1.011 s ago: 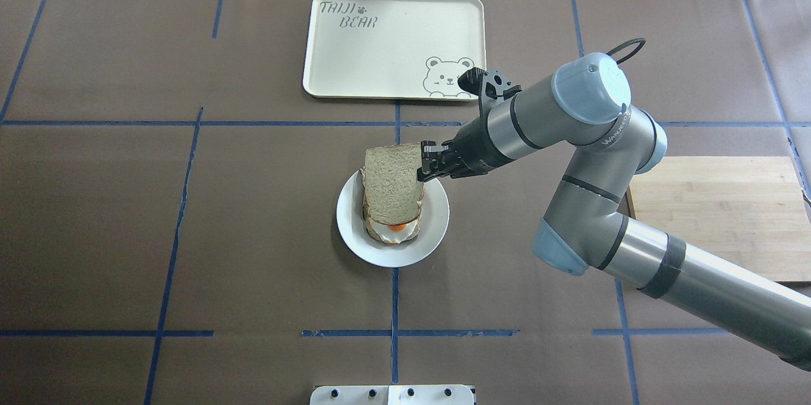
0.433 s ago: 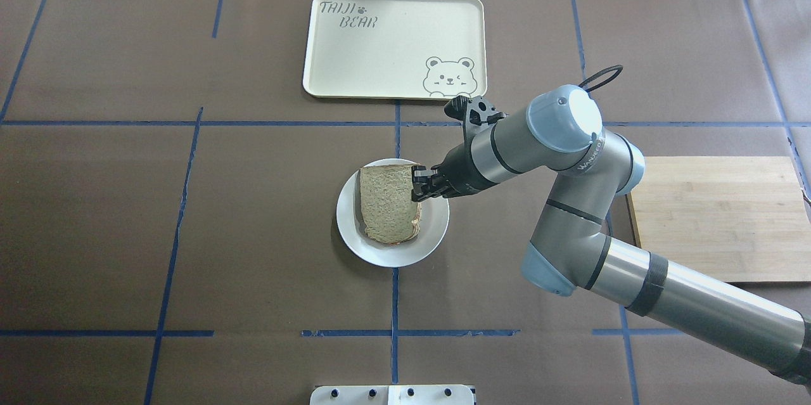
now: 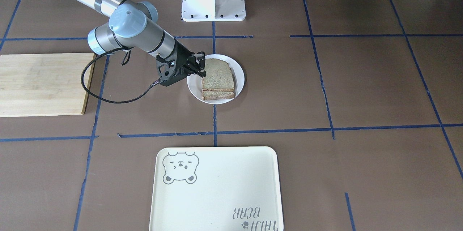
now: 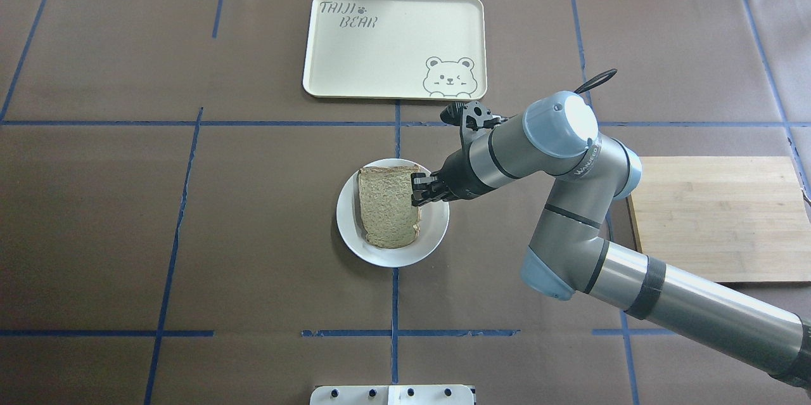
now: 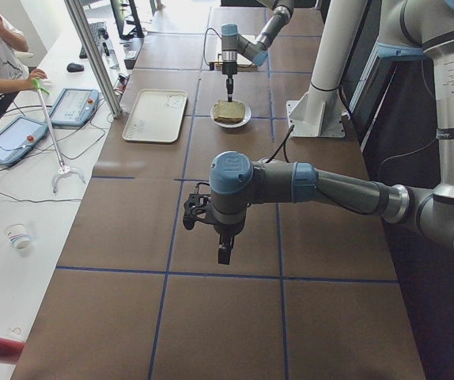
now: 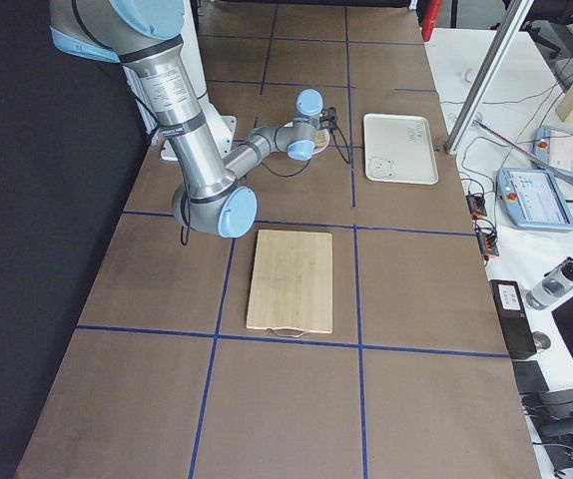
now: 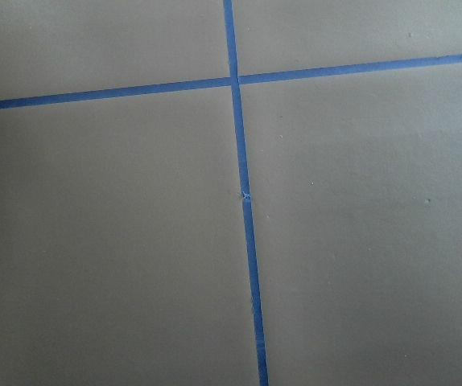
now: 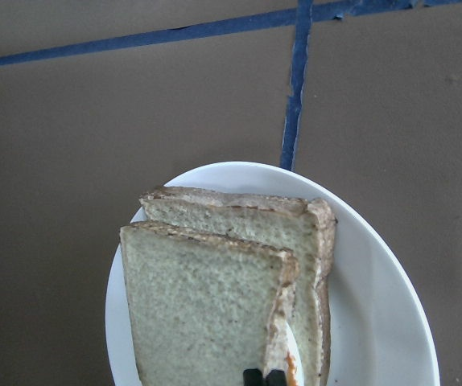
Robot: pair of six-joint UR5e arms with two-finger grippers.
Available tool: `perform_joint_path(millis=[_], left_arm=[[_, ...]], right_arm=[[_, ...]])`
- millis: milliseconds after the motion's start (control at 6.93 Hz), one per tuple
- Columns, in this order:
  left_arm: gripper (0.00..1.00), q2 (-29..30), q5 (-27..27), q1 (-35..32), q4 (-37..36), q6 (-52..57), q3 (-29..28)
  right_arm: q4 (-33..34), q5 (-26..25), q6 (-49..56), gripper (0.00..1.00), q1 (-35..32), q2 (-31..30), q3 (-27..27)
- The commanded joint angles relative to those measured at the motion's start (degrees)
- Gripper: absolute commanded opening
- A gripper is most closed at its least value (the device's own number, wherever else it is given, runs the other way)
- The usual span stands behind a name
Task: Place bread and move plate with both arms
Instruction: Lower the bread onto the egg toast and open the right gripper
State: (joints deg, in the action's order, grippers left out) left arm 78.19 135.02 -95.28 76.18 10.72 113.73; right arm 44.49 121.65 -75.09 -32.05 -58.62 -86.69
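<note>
Overhead exterior view had the bread [image 4: 388, 205] lying flat on the plate [image 4: 437, 227], stacked on a lower slice [image 3: 218, 95] that you could really only see from the front and right wrist cameras. The right gripper [image 4: 418, 189] sat over the plate's rim on the side facing the board [image 4: 709, 215]. Its fingertips [image 8: 253, 375] were almost touching and, going by the wrist cam, looked pinched on the bread's edge. So the bread was down but not let go, I'd say.

The left gripper [image 5: 224, 255] hung over bare table well apart from the plate. It only showed in the exterior left view, so I honestly couldn't tell if it was open or closed.

Progress-wise, I'd call the bread placing basically done apart from the release. The plate move hadn't started: nothing gripped the plate, and it sat apart from the tray [image 4: 329, 75]. My guess is the tray was where it would go, but that's just a guess. Both arms would need to get onto the rim first.
</note>
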Motion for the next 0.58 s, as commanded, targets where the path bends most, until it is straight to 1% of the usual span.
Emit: perform_joint_path(millis=[0, 144, 433], left_arm=[[1.0, 0.0, 0.1, -0.1, 0.0, 0.0, 0.0], [1.0, 0.0, 0.1, 0.0, 0.0, 0.0, 0.0], [1.0, 0.0, 0.0, -0.1, -0.1, 0.0, 0.5]], right_arm=[[0.2, 0.0, 2.4, 0.01, -0.3, -0.3, 0.1], [0.1, 0.1, 3.5, 0.02, -0.4, -0.1, 1.2], [0.1, -0.2, 3.4, 0.02, -0.4, 0.1, 1.7]])
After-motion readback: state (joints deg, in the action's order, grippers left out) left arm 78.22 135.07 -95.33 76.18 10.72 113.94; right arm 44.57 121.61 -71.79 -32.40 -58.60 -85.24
